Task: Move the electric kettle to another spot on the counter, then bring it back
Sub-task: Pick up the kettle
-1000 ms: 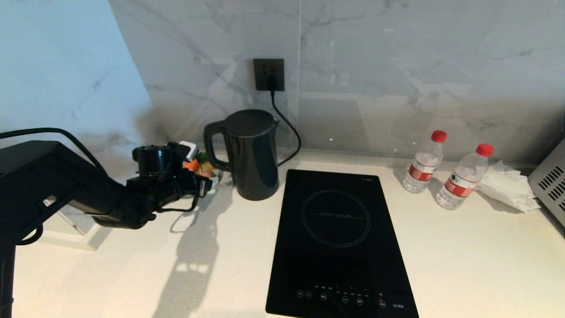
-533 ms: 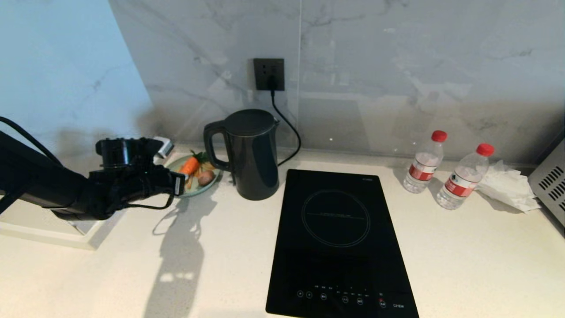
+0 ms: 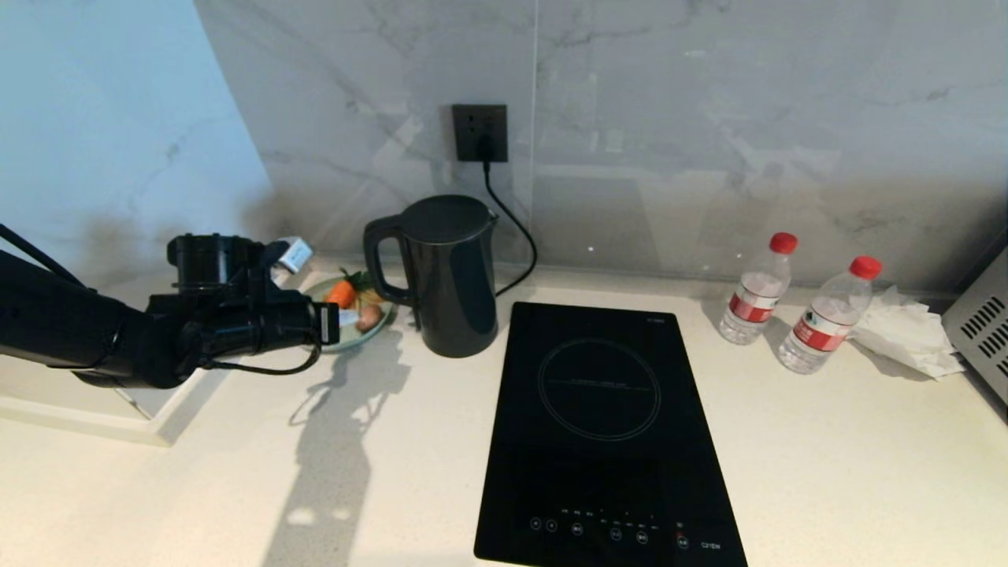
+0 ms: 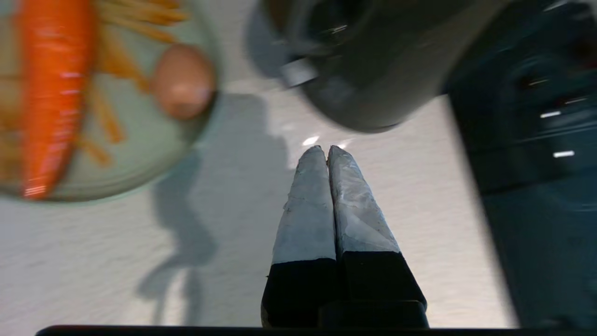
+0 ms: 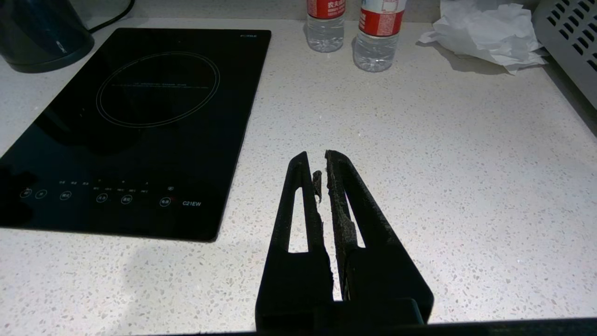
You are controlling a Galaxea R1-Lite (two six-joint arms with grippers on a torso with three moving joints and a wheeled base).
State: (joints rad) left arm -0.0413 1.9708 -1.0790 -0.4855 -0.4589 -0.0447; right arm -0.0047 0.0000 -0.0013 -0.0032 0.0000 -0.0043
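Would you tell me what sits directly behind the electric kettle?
Behind the electric kettle a black cord runs up the marble wall to a dark socket. The kettle hides the cord's lower end.

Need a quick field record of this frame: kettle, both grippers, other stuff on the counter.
kettle: tall glossy black electric kettle, upright on the off-white speckled counter, handle toward the left gripper, not held
left gripper: shut, empty, short of the handle, over counter beside the pale green plate of vegetables
right gripper: shut, empty, parked over bare counter
hob: black glass induction hob beside the kettle
bottles: two red-capped water bottles, right of the hob
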